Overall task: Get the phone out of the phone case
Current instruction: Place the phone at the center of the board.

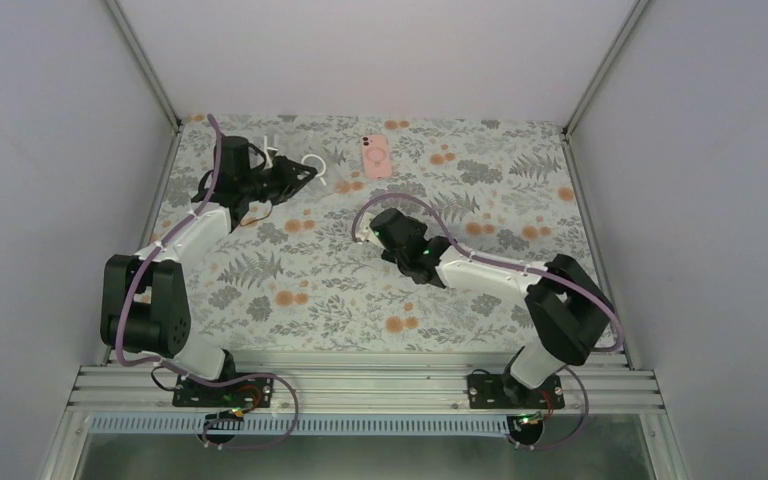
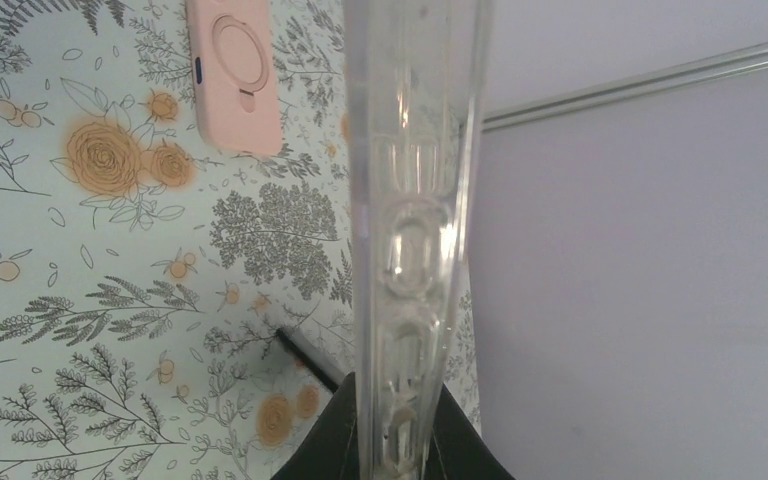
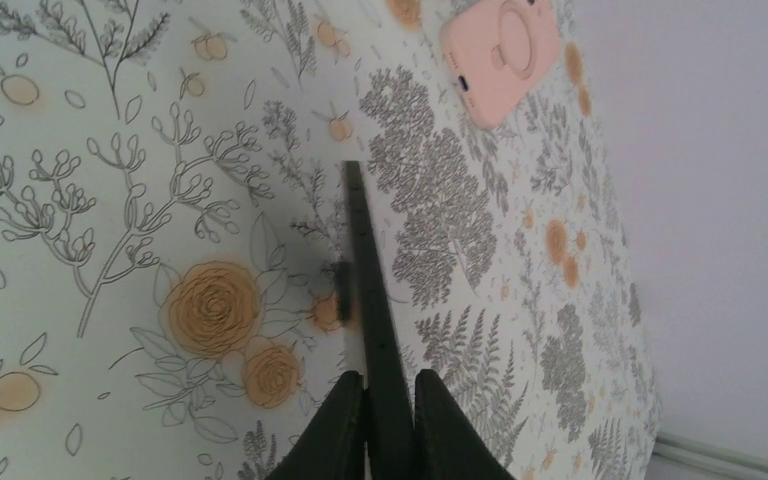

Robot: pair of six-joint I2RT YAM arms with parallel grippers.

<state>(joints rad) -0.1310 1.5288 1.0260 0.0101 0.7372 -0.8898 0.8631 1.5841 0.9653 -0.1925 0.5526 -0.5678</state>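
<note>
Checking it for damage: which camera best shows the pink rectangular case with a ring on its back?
The top external view: the pink rectangular ringed case shows whole, ring up, on the floral table, though small. The wrist views show it larger but cut off at the frame's top: left, right.
</note>
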